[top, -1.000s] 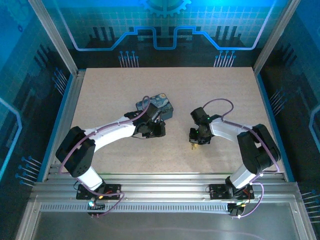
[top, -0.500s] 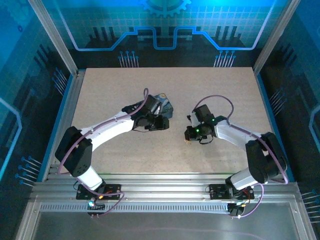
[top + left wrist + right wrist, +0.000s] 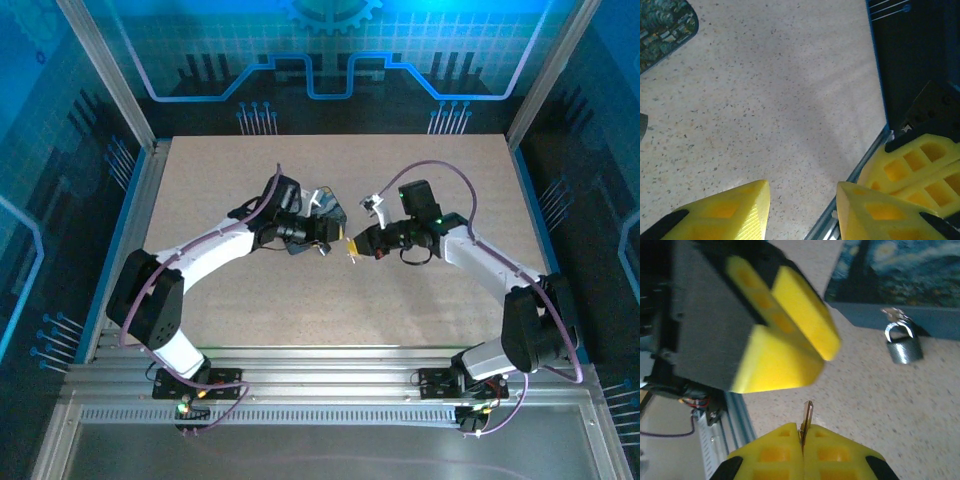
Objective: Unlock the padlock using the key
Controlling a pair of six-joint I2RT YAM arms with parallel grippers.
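Observation:
A small silvery key [image 3: 806,415] sticks up from between the yellow fingertips of my right gripper [image 3: 802,429], which is shut on it. The padlock [image 3: 904,347], dark-bodied with a thin silvery shackle, sits on the table against the edge of the patterned box [image 3: 900,275]. My left gripper [image 3: 802,187] is open, with only bare table showing between its yellow fingers [image 3: 730,210]. Seen from above, the left gripper [image 3: 330,243] and the right gripper [image 3: 354,248] face each other tip to tip near the table's middle, just in front of the box [image 3: 328,206].
The speckled tabletop [image 3: 420,180] is bordered by a blue-and-aluminium rail [image 3: 140,220] and blue glass walls. The left gripper's fingers [image 3: 790,335] loom close above the key. The right gripper's fingers [image 3: 920,165] appear in the left wrist view.
The right gripper has swung up and left toward the table's middle with the key. The left gripper has turned from the box's front to face it, so the two now nearly meet.

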